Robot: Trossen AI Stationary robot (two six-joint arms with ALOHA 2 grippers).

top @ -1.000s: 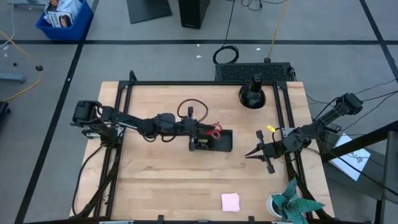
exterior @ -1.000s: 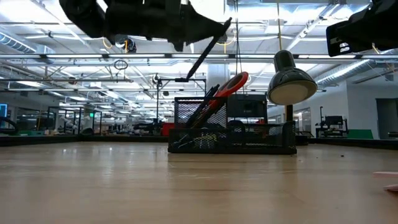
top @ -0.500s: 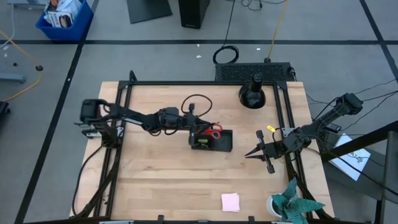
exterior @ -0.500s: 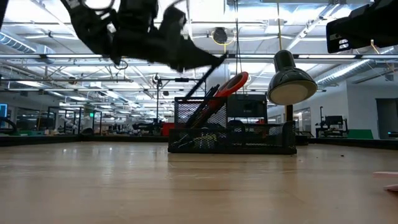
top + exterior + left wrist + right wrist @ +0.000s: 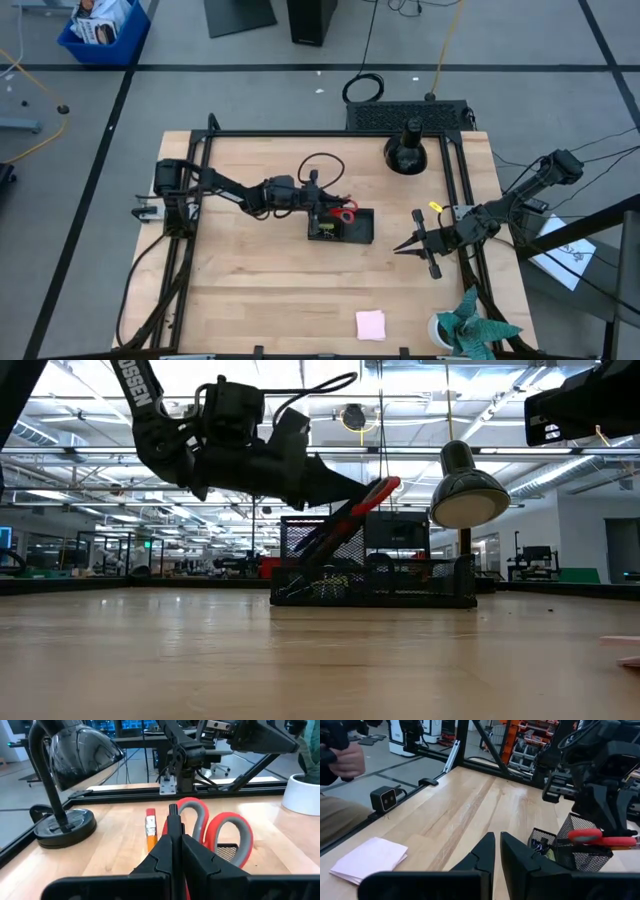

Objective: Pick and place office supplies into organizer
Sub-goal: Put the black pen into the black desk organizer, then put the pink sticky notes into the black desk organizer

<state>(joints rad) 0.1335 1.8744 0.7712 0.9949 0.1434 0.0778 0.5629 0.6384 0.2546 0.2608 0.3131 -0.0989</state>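
The black mesh organizer (image 5: 356, 232) stands mid-table and holds red-handled scissors (image 5: 220, 827) and an orange pencil (image 5: 150, 827), both leaning up out of it. My left gripper (image 5: 318, 203) hovers just above the organizer's left end, beside the scissor handles (image 5: 376, 491), and is shut on a black pen (image 5: 173, 817). My right gripper (image 5: 404, 246) is shut and holds nothing; it waits near the table's right edge. A pink sticky-note pad (image 5: 371, 324) lies flat by the near edge. A small yellow item (image 5: 436, 208) lies at the right. My left gripper pinches the black pen between its two fingers, and a short end (image 5: 173, 811) sticks out past the fingertips. The fingers come nearly level from the table's left. The gripper hides the rest of the pen, so I cannot tell if its lower end is in the organizer.
A black desk lamp (image 5: 406, 150) stands at the far right of the table. A teal paper plant in a white cup (image 5: 468, 328) sits at the near right corner. Bare wood stretches across the table's near left. A person's hand (image 5: 347, 760) shows beyond the table.
My left gripper has come down toward the organizer with the pen, staying shut. It now stands just above the organizer's left end, next to the scissor handles. The pen has sunk with it.
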